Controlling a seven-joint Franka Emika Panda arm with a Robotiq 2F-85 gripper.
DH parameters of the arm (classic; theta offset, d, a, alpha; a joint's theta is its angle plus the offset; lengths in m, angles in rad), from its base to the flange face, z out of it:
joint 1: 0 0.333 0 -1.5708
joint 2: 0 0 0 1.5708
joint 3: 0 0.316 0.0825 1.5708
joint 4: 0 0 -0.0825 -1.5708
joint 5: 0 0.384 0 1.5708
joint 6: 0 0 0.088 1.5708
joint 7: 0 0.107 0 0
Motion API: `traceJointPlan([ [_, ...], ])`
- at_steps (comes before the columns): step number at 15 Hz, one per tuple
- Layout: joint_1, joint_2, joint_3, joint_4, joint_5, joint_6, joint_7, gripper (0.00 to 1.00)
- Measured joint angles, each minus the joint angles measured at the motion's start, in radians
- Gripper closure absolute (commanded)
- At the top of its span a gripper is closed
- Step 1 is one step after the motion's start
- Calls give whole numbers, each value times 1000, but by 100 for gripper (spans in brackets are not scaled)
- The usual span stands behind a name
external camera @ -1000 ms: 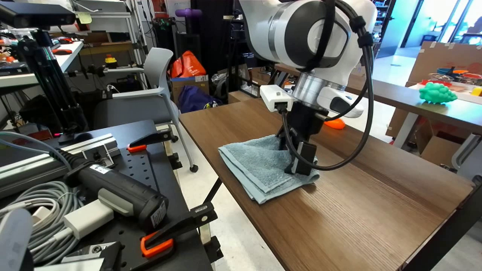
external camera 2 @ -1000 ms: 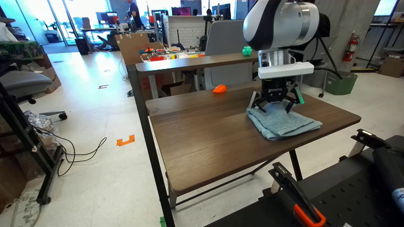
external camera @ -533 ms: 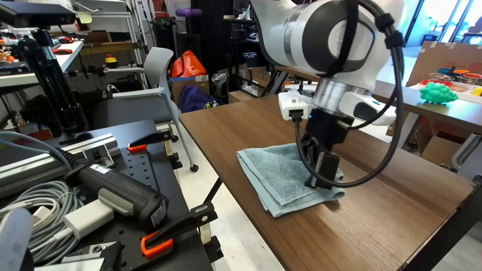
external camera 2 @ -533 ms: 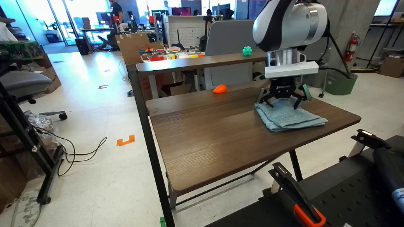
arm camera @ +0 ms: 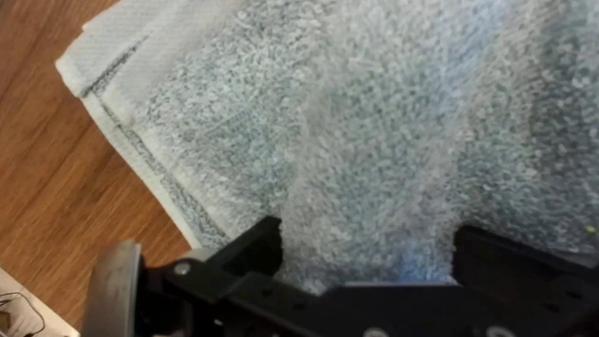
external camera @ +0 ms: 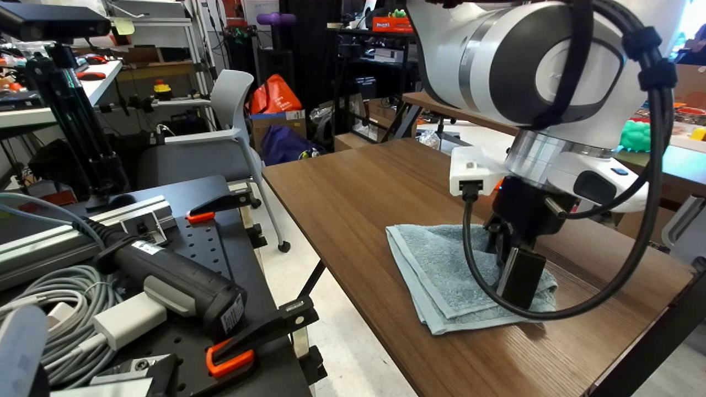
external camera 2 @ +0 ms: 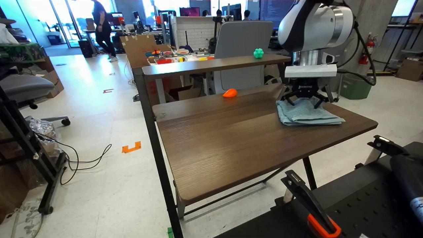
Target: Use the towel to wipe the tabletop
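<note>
The towel, a pale grey-blue folded cloth, lies on the brown wood-grain tabletop and shows in all views. My gripper points down onto its upper part, and the fingers tilt inward on the cloth. In the wrist view, the towel bulges up and fills the gap of my gripper, pressed against both black fingers. A folded corner of the cloth reaches past them onto bare wood. Part of the towel is covered by the gripper and its cable in an exterior view.
A small orange object sits at the tabletop's back edge. Behind it runs a raised shelf bearing a green toy. A black bench with orange clamps stands beside the table across a gap. A black post rises at one end.
My gripper and the towel have slid together across the tabletop, rightward in both exterior views, toward the camera in an exterior view. A person has walked across the background.
</note>
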Motion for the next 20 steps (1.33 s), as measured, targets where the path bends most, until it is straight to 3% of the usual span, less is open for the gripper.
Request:
traceJointPlan([
  [11,-54,88,-3,155,80,30,121,0],
  [20,-27,93,8,149,86,124,111,0],
])
